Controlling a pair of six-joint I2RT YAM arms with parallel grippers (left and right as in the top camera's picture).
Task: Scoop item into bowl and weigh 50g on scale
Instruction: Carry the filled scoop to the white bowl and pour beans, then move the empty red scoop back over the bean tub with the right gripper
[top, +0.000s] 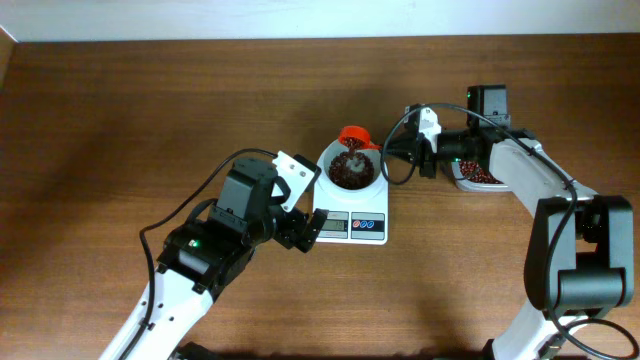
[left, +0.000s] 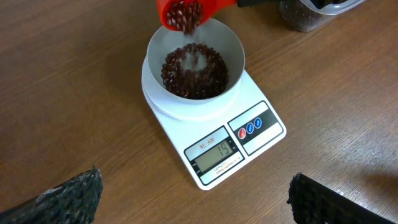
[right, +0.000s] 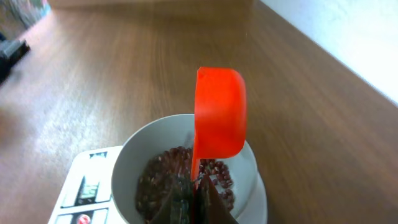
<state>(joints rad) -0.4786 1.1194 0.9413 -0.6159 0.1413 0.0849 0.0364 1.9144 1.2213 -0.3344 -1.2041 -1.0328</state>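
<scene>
The white bowl (top: 325, 160) stands on the white scale (top: 350, 226) at mid-table, partly filled with dark red-brown beans (left: 194, 71). An orange-red scoop (left: 183, 14) is tipped over the bowl's far rim (left: 233, 46) and beans spill from it. My right gripper (right: 193, 202) is shut on the scoop's handle, the scoop (right: 219, 112) standing on edge above the bowl (right: 134, 162). In the overhead view that gripper (top: 392, 150) reaches in from the right. My left gripper (left: 202, 205) hangs open at the left side of the scale (left: 249, 127), holding nothing.
A clear tub (top: 478, 175) holding more beans sits to the right of the scale, under my right arm, and shows in the left wrist view's top corner (left: 308, 15). The scale's display (left: 214, 155) is lit with digits. The wall edge runs along the table's back.
</scene>
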